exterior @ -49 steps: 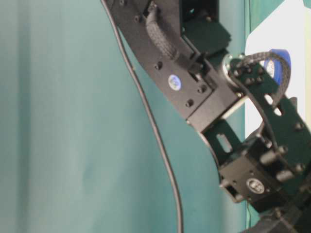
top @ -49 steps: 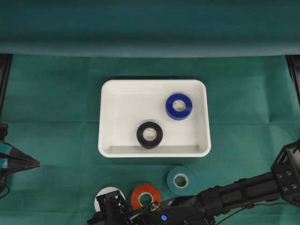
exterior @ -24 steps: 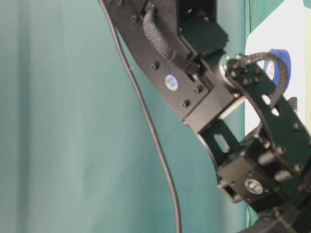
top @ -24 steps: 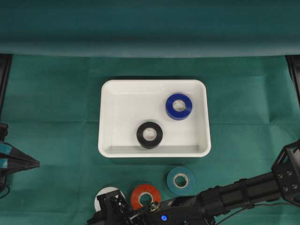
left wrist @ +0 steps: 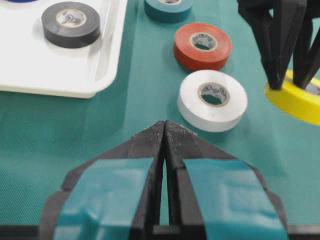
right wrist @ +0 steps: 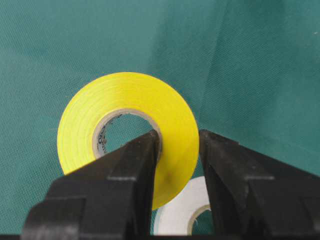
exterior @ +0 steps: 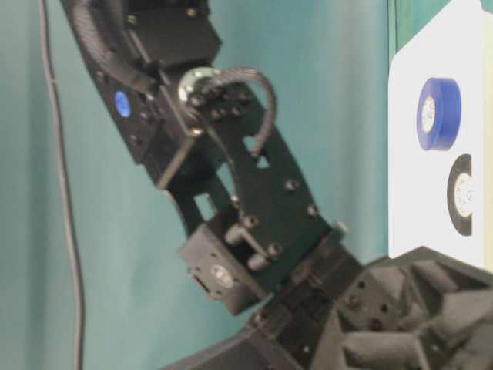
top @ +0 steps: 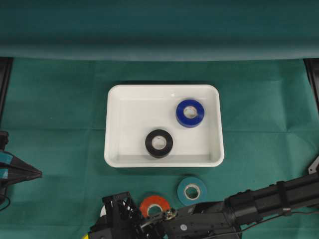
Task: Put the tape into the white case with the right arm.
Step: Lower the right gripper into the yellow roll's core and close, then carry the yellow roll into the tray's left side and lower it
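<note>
Six tape rolls in all: blue (top: 190, 113) and black (top: 159, 143) lying flat inside the white case (top: 115, 129), teal (top: 192, 191), red (left wrist: 202, 46) and white (left wrist: 213, 99) on the green cloth (top: 60, 109) near the case's front rim, and yellow (right wrist: 127, 135) beside the white one. Right gripper (right wrist: 179, 150) pinching the yellow roll's wall, one finger through the core, one outside. Left gripper (left wrist: 164, 140) pressed together, empty, apart from the rolls.

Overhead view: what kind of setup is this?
Likely a lab manipulation bench: green cloth covering the table and backdrop, two robot arms, and loose tape rolls beside a white case.
</note>
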Controlling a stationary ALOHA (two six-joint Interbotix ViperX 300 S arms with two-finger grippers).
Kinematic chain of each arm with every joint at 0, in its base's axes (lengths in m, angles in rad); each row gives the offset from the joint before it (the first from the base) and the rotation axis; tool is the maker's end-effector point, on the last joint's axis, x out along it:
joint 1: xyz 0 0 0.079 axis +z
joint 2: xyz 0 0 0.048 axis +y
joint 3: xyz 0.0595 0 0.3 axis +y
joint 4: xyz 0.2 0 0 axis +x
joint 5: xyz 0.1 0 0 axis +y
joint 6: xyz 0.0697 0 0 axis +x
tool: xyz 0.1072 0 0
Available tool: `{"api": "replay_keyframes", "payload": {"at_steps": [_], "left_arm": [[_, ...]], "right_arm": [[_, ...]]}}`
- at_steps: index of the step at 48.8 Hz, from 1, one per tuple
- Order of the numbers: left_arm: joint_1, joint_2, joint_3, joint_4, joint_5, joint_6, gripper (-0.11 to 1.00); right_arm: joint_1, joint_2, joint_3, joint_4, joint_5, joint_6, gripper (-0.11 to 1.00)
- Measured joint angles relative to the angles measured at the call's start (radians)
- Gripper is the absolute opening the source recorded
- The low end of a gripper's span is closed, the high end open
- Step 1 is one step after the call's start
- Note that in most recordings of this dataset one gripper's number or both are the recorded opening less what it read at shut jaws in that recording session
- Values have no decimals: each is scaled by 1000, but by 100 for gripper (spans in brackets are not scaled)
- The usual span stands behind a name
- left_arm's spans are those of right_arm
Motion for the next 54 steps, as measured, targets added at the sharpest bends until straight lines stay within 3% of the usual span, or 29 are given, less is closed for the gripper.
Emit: {"api": "replay_keyframes", "payload": {"at_steps": [19,54], "left_arm": [[0,-2,0,0,0,0,0],[-2,-2,0,2,0,2,0]], "right_arm": [[-25,0,0,-2,66,0,1],[-325,-78,41,-51,81,-8,1]]}}
